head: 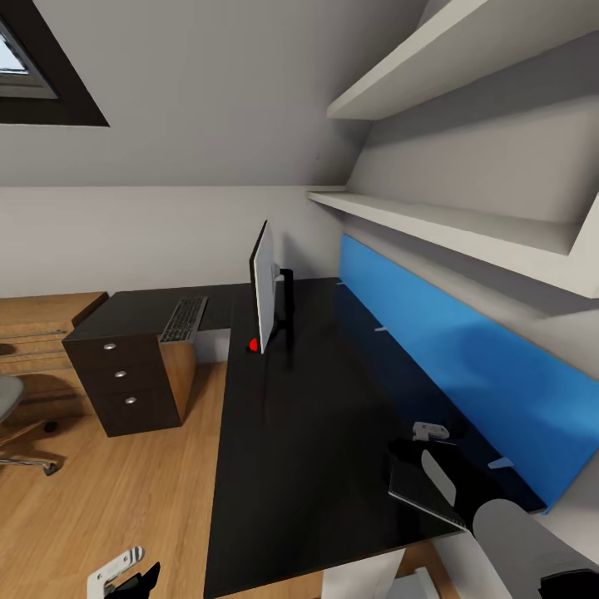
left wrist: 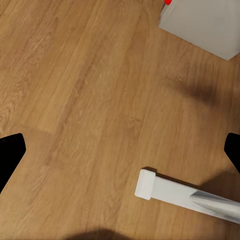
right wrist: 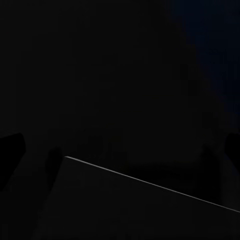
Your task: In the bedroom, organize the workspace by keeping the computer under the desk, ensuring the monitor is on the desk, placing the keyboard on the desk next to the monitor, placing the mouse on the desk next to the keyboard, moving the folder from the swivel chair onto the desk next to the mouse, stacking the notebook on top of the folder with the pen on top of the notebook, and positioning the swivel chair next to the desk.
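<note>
The right end effector (head: pixel 433 445) hovers over the tabletop (head: pixel 308 433) with a dark flat slab (head: pixel 424 491), likely the notebook; its grip is unclear. The left end effector (head: pixel 121 574) hangs open over the floor (left wrist: pixel 90 100) near the computer (left wrist: pixel 202 25). The monitor (head: pixel 263 287) and keyboard (head: pixel 184 319) sit on the tabletop.

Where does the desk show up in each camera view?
Head view: the desk, black top spanning the middle, the notebook at its near right.
Left wrist view: its white leg over the wood floor, near the computer.
Right wrist view: very dark; probably the desktop behind the notebook's pale edge.
Shared landmark: the notebook, head and right wrist views.
</note>
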### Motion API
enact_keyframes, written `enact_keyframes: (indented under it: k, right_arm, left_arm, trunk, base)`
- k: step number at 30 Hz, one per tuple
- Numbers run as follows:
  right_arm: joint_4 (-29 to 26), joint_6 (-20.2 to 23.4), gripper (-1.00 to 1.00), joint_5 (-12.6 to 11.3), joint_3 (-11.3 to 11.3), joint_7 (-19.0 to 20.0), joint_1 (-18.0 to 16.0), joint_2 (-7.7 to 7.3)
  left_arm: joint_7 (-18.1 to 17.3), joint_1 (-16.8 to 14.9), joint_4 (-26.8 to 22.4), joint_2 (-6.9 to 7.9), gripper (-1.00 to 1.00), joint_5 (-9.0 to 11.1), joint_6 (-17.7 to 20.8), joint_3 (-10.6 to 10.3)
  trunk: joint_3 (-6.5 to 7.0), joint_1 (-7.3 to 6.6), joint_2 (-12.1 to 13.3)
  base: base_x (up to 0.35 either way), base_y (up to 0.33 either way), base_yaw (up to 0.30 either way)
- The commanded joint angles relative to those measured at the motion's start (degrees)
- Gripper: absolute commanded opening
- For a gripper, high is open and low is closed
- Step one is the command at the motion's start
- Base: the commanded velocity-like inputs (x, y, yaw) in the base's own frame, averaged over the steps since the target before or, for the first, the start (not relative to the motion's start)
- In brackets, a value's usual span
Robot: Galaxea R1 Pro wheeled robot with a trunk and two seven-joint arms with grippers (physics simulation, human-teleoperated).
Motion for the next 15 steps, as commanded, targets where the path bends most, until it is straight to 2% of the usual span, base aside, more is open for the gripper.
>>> enact_keyframes:
  k: [1, 9, 15]
  right_arm:
    - [-0.1, 0.3, 1.00, -0.6, 0.5, -0.5, 0.0, -0.07]
    - [-0.1, 0.9, 1.00, -0.6, 0.7, -0.5, 0.0, 0.01]
    - [-0.1, 0.9, 1.00, -0.6, 0.8, -0.5, 0.0, -0.02]
  left_arm:
    - [0.4, 0.0, -0.1, 0.02, 1.00, 0.6, 0.3, 0.0]
    - [0.5, 0.0, -0.1, 0.02, 1.00, 0.5, 0.3, 0.0]
    - [0.4, 0.0, -0.1, -0.06, 1.00, 0.6, 0.2, 0.0]
  trunk:
    - [-0.05, 0.00, 0.0]
    - [-0.05, 0.00, 0.0]
    - [-1.13, 1.32, -2.4]
  base:
    - [0.000, 0.000, 0.000]
    - [0.000, 0.000, 0.000]
    - [0.000, 0.000, 0.000]
